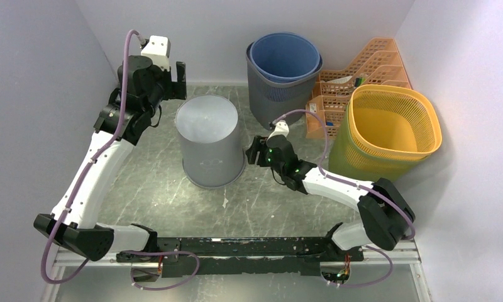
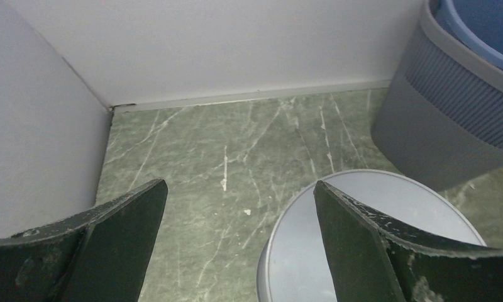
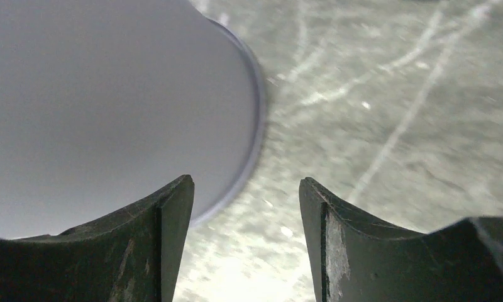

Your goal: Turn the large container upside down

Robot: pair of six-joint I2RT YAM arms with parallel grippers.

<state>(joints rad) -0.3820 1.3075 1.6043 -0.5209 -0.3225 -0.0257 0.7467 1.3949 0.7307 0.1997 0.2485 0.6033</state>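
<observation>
The large grey container [image 1: 209, 135] stands mouth-down on the marbled table, its flat base facing up. My left gripper [image 1: 178, 80] is open and empty, held above the table just behind and left of the container. In the left wrist view the gripper [image 2: 240, 184] has its right finger over the container's base [image 2: 296, 264]. My right gripper [image 1: 252, 151] is open and empty, low beside the container's right wall. In the right wrist view the gripper [image 3: 246, 179] faces the table, with the container [image 3: 110, 94] at the upper left.
A blue bin nested in a grey perforated bin [image 1: 283, 69] stands at the back, also in the left wrist view [image 2: 450, 107]. A yellow mesh basket [image 1: 390, 129] and an orange desk organiser [image 1: 356, 82] sit at the right. Walls close in on three sides.
</observation>
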